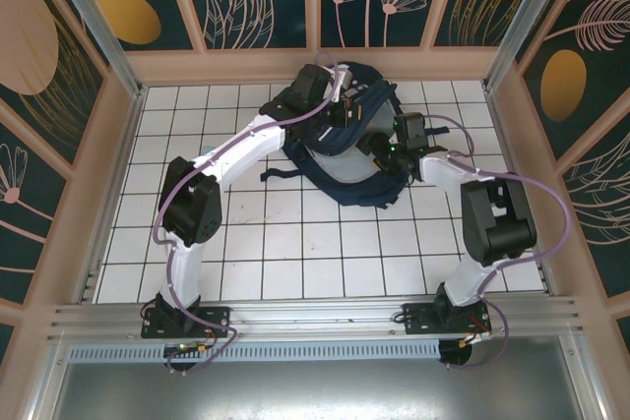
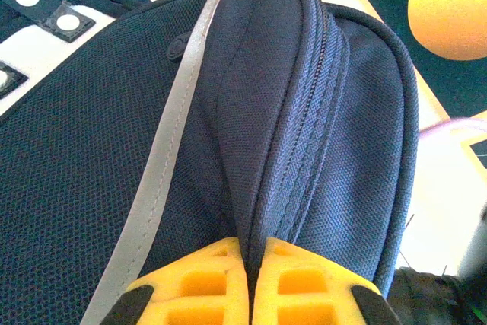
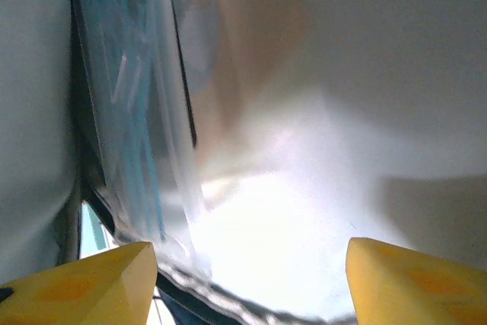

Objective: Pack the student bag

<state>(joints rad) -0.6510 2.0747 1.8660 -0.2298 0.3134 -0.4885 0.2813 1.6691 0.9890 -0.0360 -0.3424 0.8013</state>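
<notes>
Your student bag (image 1: 366, 187) lies at the far middle of the tiled table (image 1: 266, 243). Your left gripper (image 2: 245, 264) is clenched on a fold of its navy fabric beside the zip (image 2: 312, 112). Your right gripper (image 3: 251, 264) has its jaws spread apart, grasping nothing, inside against the pale lining (image 3: 365, 112).

White-and-black arms (image 1: 246, 145), lilac cables (image 1: 547, 187); yellow pincer fingers (image 2: 190, 287) with square hollows
</notes>
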